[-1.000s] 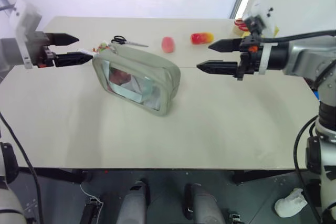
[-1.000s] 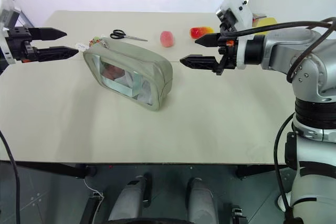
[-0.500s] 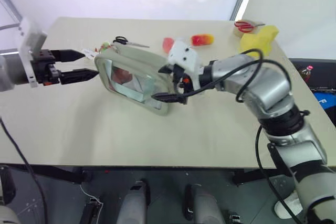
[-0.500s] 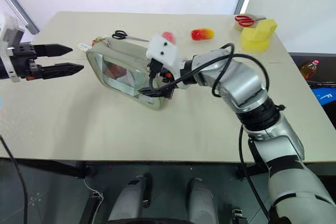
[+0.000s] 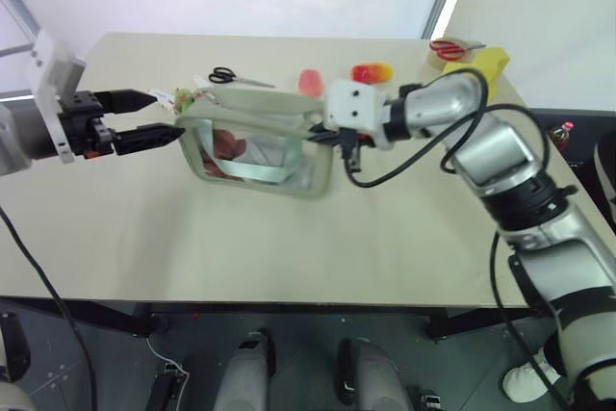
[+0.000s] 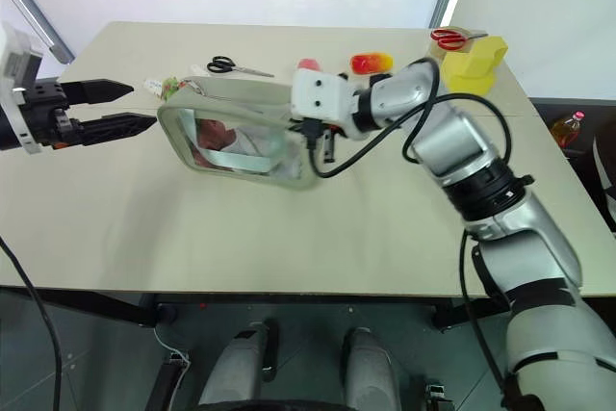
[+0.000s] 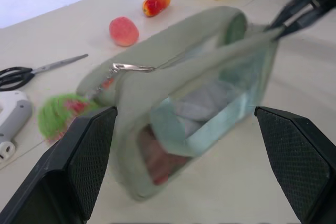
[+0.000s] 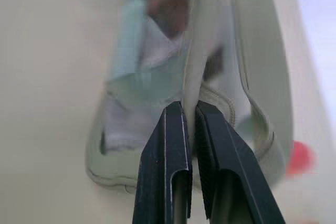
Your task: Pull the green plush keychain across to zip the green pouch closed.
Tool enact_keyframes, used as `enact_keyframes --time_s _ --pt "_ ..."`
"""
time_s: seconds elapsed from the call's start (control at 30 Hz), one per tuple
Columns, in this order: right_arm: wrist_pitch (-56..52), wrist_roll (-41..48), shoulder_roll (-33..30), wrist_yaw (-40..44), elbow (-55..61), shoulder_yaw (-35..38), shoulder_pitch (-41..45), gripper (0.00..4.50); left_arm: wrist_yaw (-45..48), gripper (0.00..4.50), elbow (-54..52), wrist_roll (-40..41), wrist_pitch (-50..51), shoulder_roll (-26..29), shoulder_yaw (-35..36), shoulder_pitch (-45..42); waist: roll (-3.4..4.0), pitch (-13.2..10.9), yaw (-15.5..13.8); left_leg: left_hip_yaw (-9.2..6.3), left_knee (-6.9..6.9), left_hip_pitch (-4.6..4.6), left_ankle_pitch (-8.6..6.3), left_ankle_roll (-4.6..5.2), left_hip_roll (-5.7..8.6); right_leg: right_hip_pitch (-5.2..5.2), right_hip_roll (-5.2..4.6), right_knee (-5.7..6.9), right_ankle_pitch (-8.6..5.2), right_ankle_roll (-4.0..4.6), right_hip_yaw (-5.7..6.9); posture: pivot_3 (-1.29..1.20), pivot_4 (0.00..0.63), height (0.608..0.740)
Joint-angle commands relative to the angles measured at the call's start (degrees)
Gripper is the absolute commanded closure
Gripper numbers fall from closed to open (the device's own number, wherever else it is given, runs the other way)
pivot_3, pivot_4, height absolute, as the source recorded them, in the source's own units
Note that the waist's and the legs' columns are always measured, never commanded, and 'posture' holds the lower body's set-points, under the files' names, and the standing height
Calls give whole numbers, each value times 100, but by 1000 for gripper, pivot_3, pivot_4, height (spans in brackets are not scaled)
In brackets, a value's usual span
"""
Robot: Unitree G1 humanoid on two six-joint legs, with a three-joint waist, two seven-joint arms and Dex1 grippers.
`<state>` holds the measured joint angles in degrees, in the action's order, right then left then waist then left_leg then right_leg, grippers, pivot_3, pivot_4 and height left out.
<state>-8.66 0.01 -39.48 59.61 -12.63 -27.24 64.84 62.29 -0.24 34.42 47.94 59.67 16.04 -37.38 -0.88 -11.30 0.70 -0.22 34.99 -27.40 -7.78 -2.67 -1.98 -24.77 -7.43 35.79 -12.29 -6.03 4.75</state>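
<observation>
**benchrat:** So where's everything sitting right now?

**zipfan:** The green pouch (image 5: 260, 141) is on the table (image 5: 289, 247), roughly mid-table but toward the far edge and a bit to the robot's left of centre, clear window facing the near edge. The green plush keychain (image 7: 58, 116) hangs off the zipper pull at the pouch's left end, lying on the table just beside that end.

**benchrat:** And the claws?

**zipfan:** The right gripper (image 8: 190, 116) is pinched tight on the pouch's right end. In the right wrist view the two black fingers are pressed together with a thin strip of the pale green fabric edge squeezed between them. So it's clamped on the pouch itself, not the keychain. The left gripper (image 5: 162, 117) hangs at the pouch's left end with its jaws spread wide and nothing in them. The fingers (image 7: 79, 156) frame the pouch in the left wrist view, and the tips sit near the keychain and the pouch corner. I can't tell whether they touch.

**benchrat:** Other clutter?

**zipfan:** Along the far edge: black-handled scissors (image 5: 231, 76), a pink blob (image 5: 309, 82), a red-and-yellow toy (image 5: 371, 72). In the far right corner there's a yellow block (image 6: 472, 58) next to a tape roll (image 6: 450, 42) with red-handled scissors on top.
</observation>
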Motion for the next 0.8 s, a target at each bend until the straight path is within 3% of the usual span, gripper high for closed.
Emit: enact_keyframes --time_s 0.03,0.23,0.37,0.53,0.8 --pt "867 -354 41 121 -751 190 369 4469 30 0 8 38 -120 38 -32 -222 0 0 14 0 -1 0 0 0 0 -1 1 0 0 0 0 0 150 740" --pt "403 -114 440 381 -852 503 92 4469 38 0 90 8 -202 10 -166 -316 0 0 49 0 -14 1 10 14 -3 -10 6 21 13 -15 -5 0 150 740" --pt "-363 202 441 786 -416 787 -25 2900 71 0 185 -15 -247 77 -203 -374 0 0 38 -2 -11 6 11 14 -17 -10 19 28 11 -9 -5 0 150 740" --pt "-1238 465 506 766 161 1121 62 355 68 0 206 -21 -263 95 -203 -369 5 -3 21 -1 -1 6 9 7 -30 -10 28 27 4 5 -6 0 150 740" --pt "-1275 229 920 384 -44 1084 82 355 42 0 236 -32 -315 8 -308 -458 5 -3 9 2 0 5 2 -4 -50 -14 46 23 8 13 -6 0 150 740"
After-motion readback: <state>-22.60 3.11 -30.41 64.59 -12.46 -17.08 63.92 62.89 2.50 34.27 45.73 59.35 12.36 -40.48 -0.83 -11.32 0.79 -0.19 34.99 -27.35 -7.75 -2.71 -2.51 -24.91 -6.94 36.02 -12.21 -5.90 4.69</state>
